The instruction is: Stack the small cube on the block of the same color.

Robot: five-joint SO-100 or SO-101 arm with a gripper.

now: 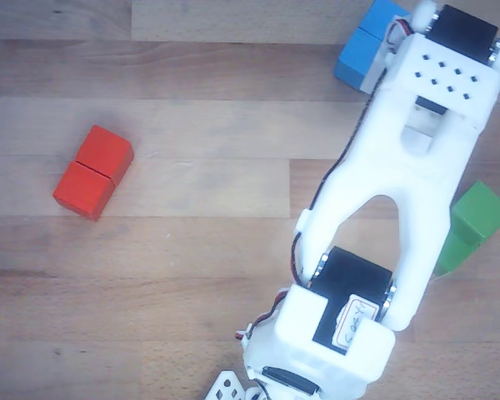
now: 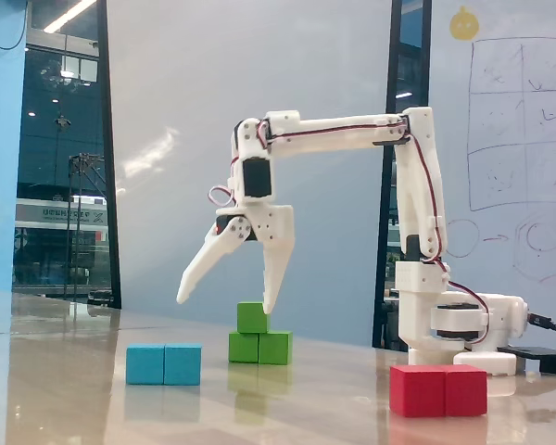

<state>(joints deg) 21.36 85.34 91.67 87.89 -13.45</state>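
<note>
In the fixed view the small green cube point(image 2: 251, 317) rests on the left half of the green two-cube block point(image 2: 260, 348). My gripper point(image 2: 224, 304) hangs just above them, open wide and empty. One finger point(image 2: 271, 278) points down with its tip near the cube's top right corner; the other point(image 2: 199, 271) splays left. In the other view the cube point(image 1: 481, 210) and block point(image 1: 452, 257) show at the right, partly hidden by the white arm point(image 1: 400, 167). My fingertips do not show there.
A blue two-cube block point(image 2: 164, 364) lies front left in the fixed view and at the top in the other view point(image 1: 365, 43). A red two-cube block point(image 2: 438, 390) lies front right, left in the other view point(image 1: 93, 172). The arm's base point(image 2: 454, 324) stands at the right.
</note>
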